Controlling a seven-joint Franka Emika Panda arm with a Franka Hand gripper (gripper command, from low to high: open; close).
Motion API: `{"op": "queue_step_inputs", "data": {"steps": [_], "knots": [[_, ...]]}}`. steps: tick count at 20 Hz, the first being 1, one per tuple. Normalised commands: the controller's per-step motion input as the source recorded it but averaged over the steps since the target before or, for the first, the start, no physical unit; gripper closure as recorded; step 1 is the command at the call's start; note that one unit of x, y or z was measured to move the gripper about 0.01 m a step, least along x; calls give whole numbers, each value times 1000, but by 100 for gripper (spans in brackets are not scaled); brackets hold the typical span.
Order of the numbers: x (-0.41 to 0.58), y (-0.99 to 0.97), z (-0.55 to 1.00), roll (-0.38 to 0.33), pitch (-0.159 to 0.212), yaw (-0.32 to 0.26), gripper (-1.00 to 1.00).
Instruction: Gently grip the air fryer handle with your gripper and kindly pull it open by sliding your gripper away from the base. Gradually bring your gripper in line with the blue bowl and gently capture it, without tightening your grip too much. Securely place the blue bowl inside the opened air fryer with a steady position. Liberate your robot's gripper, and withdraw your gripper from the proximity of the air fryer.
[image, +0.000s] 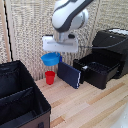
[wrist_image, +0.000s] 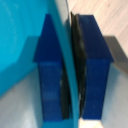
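- The gripper (image: 56, 52), upper centre of the exterior view, holds the blue bowl (image: 50, 59) clear above the desk (image: 85, 105).
- Jaws: clamped on the bowl rim, one blue pad (wrist_image: 52, 75) each side.
- Air fryer (image: 112, 47), right of frame: drawer (image: 95, 70) pulled out.
- Red cup (image: 50, 77) stands below the bowl.

The blue bowl (image: 50, 59) hangs in the air at the upper middle of the exterior view, tilted, its thin rim clamped between the gripper's two blue fingertips (wrist_image: 50, 75). In the wrist view the bowl's (wrist_image: 20, 45) wall fills the frame's left half. The air fryer (image: 107, 52), black and boxy, sits at the right of the exterior view with its deep drawer pulled out toward the frame's centre. Its handle cannot be made out.
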Motion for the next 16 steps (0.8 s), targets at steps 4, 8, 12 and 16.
{"op": "queue_step_inputs", "data": {"steps": [4,8,12,16], "knots": [[339,-508,683,0,0,-181,100],[354,-584,526,0,-14,-172,100],[331,-599,409,0,-47,-175,100],[225,-619,304,0,-41,-188,100]]}}
